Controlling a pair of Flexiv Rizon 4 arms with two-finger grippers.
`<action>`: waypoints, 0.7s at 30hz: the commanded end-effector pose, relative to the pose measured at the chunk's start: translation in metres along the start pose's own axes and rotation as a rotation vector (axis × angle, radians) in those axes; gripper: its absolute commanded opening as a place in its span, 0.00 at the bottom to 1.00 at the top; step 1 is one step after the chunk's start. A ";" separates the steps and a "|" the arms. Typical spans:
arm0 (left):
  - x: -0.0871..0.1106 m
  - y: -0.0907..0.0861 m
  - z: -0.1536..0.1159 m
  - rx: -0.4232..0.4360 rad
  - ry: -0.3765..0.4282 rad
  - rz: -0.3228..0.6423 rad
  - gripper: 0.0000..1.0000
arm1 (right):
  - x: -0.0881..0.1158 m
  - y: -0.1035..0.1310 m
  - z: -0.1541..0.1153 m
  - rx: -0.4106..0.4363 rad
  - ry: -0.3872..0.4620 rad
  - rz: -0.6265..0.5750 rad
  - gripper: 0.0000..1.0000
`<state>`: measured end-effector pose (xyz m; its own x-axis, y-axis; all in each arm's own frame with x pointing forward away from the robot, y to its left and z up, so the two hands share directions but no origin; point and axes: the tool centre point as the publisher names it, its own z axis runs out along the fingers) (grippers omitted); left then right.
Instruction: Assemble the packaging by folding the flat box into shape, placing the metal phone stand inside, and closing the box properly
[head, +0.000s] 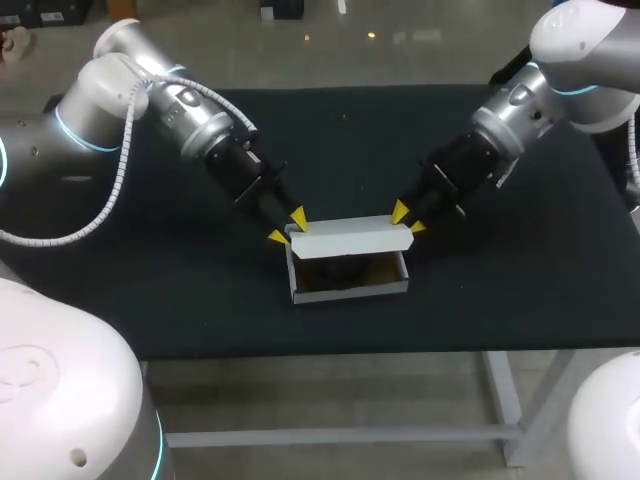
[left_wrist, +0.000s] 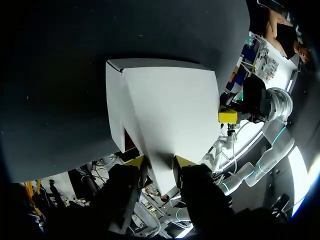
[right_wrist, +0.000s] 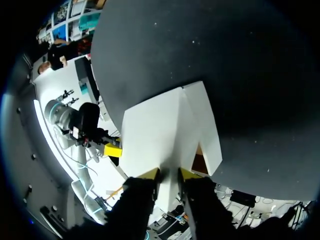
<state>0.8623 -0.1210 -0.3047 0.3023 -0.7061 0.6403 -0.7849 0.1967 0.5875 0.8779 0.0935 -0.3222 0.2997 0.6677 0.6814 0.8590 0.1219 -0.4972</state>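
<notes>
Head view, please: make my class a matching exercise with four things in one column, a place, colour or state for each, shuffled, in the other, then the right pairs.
Things:
1. left gripper
2. right gripper
3. lid
4. table

States:
A. black on top
B. white, half raised over the open box
C. shut on the lid's right end
D. shut on the lid's left end

Pairs: 1-D, 2-C, 3-B, 4-A.
</notes>
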 end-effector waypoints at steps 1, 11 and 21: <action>0.008 -0.010 0.003 -0.028 0.001 -0.001 0.36 | 0.008 0.006 0.005 0.024 0.001 0.002 0.29; 0.008 -0.011 0.001 -0.045 0.006 -0.009 0.37 | 0.009 0.009 0.003 0.047 0.016 0.011 0.29; 0.010 -0.014 -0.001 -0.056 0.007 -0.018 0.37 | 0.014 0.010 0.000 0.058 0.026 0.018 0.30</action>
<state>0.8715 -0.1221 -0.3047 0.3218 -0.7025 0.6348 -0.7558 0.2132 0.6191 0.8874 0.0974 -0.3182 0.3262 0.6507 0.6857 0.8366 0.1390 -0.5299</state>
